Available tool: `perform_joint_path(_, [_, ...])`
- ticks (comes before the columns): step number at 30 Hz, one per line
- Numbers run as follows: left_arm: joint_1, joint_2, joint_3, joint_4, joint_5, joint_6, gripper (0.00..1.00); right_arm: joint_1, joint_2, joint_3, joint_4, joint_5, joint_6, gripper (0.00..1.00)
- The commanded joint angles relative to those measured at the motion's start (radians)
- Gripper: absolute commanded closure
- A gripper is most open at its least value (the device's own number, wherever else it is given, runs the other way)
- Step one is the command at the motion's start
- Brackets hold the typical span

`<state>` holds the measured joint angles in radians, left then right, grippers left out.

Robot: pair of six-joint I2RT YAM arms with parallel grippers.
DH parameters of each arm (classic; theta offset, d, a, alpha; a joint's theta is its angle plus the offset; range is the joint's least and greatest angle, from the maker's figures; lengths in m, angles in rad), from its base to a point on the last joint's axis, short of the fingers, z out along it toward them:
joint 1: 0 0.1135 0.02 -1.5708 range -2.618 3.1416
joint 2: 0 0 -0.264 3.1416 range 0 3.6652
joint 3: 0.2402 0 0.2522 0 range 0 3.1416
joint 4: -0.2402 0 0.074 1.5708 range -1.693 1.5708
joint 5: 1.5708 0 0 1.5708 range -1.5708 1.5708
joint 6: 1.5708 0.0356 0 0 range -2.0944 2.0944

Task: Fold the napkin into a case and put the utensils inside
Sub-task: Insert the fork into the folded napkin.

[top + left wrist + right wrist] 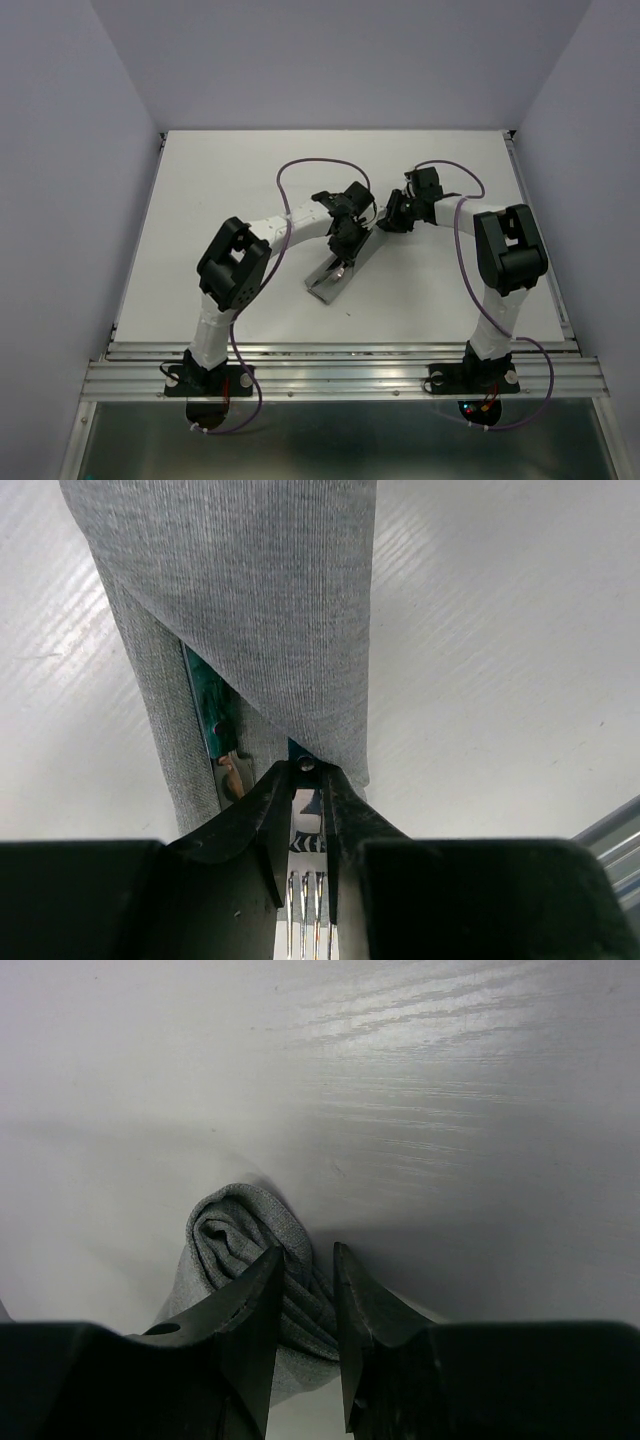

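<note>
Grey case (260, 610) on table (200, 200), one teal handle (205, 695) tucked inside; left gripper (307, 780) nipped narrow on fork (305, 910) at pocket mouth; right gripper (305, 1270) pinches far cloth end. I'd slide fork straight, slowly, under flap.

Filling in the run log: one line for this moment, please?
left gripper: shut on fork, handle end at case mouth | right gripper: shut on case end | second utensil: inside case

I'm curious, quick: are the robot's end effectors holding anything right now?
Left end effector: closed on the fork.
Right end effector: closed on the end of the case.
</note>
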<state>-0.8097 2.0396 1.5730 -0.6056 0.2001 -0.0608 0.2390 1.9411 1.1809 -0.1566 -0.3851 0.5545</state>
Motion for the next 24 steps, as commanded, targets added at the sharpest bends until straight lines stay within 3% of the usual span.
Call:
perform_joint_path(1, [0.0,0.014,0.076,-0.019,-0.007,0.022,0.81,0.013,-0.044,-0.013,-0.006,0.009,-0.001,0.68])
perform_joint_path(9, [0.0,0.033,0.076,-0.028,-0.008,0.029,0.76,0.013,-0.045,-0.013,-0.008,0.011,-0.001,0.67])
perform_joint_path(18, [0.001,0.011,0.061,-0.042,-0.018,0.027,0.59,0.013,-0.051,-0.02,-0.008,0.015,-0.001,0.63])
perform_joint_path(21, [0.0,-0.012,0.059,-0.045,-0.03,0.026,0.52,0.013,-0.062,-0.02,-0.017,0.038,-0.008,0.54])
perform_joint_path(24, [0.0,-0.045,0.059,-0.059,-0.045,0.022,0.4,0.013,-0.094,-0.017,-0.052,0.112,-0.013,0.31])
